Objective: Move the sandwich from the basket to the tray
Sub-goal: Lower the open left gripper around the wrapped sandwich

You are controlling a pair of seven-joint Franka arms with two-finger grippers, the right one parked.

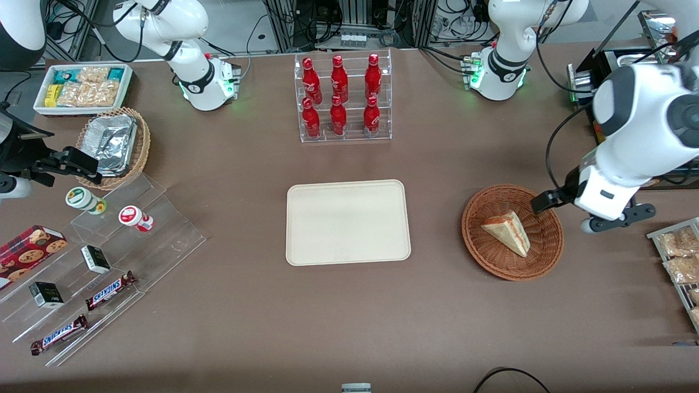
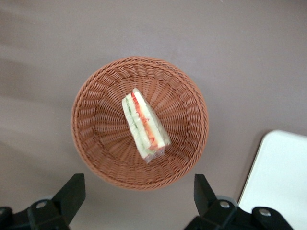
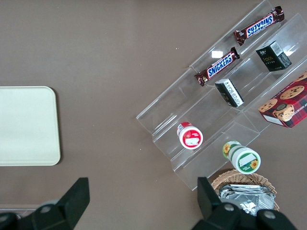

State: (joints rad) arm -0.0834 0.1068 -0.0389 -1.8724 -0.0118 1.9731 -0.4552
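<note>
Hovering my gripper (image 2: 139, 201) above the table just off the basket's (image 1: 480, 248) rim, toward the working arm's end of the table. Fingers (image 2: 72, 194) spread wide, nothing between them. No contact with anything yet.

Sandwich (image 1: 508, 231): lying on its side in the middle of the basket, wrapped in clear film by the look of it in the wrist view. Pale bread, with the red-orange and green filling stripe running along the cut edge. One point of the wedge aims toward the table's front edge.

Basket sits toward the working arm's end of the table, about midway between the table's front and back edges. Tray (image 1: 306, 251) lies at the table's centre, well apart from the basket, bare brown tabletop between them. Nothing on the tray.

Step in hand, as I judge it: the approach. Grasp not yet started; the carry and the set-down are both left to do.

Next move calls for:
- shifting in over the basket so the sandwich falls between my fingers;
- turning the wrist so the fingers close across the two flat bread faces, not along the length of the wedge;
- dropping low enough to catch it without scraping the wicker floor;
- a gentle squeeze. Bread is soft, and the film may be slippery.
</note>
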